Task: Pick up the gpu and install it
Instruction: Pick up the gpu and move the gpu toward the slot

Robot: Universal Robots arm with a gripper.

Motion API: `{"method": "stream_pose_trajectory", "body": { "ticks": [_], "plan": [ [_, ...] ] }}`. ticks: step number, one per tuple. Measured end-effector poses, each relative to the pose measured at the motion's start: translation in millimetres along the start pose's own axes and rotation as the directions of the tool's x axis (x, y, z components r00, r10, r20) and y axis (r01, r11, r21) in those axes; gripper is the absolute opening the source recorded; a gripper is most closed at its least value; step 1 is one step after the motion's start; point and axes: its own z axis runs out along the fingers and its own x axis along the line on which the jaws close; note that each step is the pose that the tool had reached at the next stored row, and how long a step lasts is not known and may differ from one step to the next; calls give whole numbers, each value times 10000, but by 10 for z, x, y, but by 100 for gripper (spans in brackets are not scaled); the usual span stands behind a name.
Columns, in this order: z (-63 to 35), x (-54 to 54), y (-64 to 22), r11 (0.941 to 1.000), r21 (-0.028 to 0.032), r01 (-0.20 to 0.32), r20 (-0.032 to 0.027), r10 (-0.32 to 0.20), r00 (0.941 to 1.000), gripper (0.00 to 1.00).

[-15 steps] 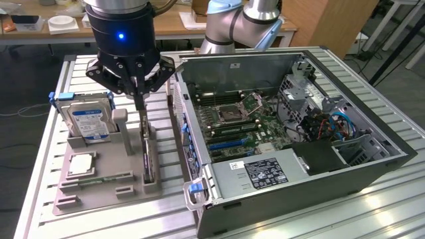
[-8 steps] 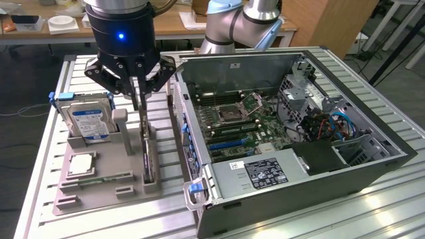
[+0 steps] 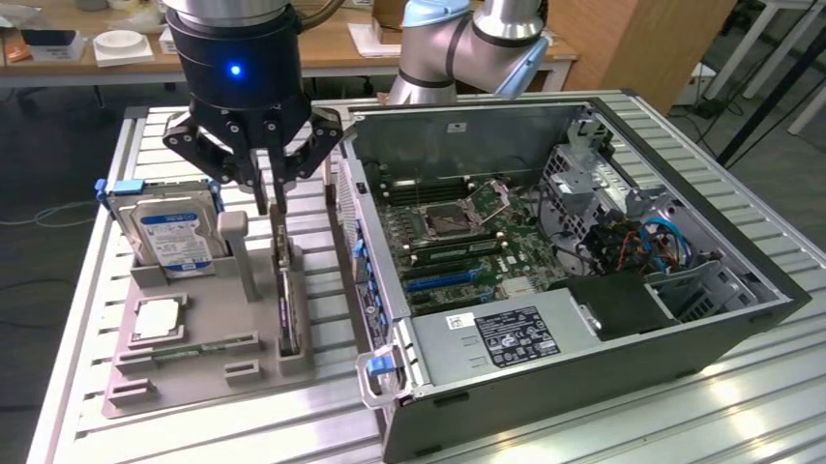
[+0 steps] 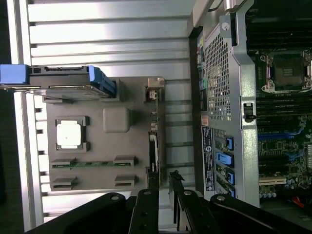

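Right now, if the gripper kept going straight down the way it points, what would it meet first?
Most likely the gpu, standing on edge in the grey holder tray directly below the gripper. The jaws stand slightly apart above its top edge, though depth is unclear.

The table (image 3: pixel 232 435) (image 4: pixel 97 34) has a top of long silver metal slats with grooves between them. Two things rest directly on it. A flat grey tray (image 3: pixel 168 391) (image 4: pixel 136 97) with moulded slots and pockets sits toward the table edge on the exterior view's left. Just beside it, an open computer case (image 3: pixel 581 387) (image 4: pixel 219 73) lies on its side and covers most of the other half. Bare slats show along the table's edges around both.
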Motion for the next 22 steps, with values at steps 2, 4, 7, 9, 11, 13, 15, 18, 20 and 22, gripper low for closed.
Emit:
{"method": "stream_pose_trajectory", "body": {
  "ticks": [2,4,7,9,11,13,15,18,20,22],
  "plan": [
    [0,0,0,10000,0,0,0,0,10000,25],
    [0,0,0,10000,0,0,0,0,10000,31],
    [0,0,0,10000,0,0,0,0,10000,31],
    [0,0,0,10000,0,0,0,0,10000,32],
    [0,0,0,10000,0,0,0,0,10000,38],
    [0,0,0,10000,0,0,1,0,10000,38],
    [0,0,0,10000,0,0,0,0,10000,38],
    [0,1,0,10000,-24,-2,-2,2,10000,38],
    [0,1,0,10000,-24,-2,-2,2,10000,38],
    [0,0,0,10000,-25,0,-2,0,10000,38]
  ]
}}
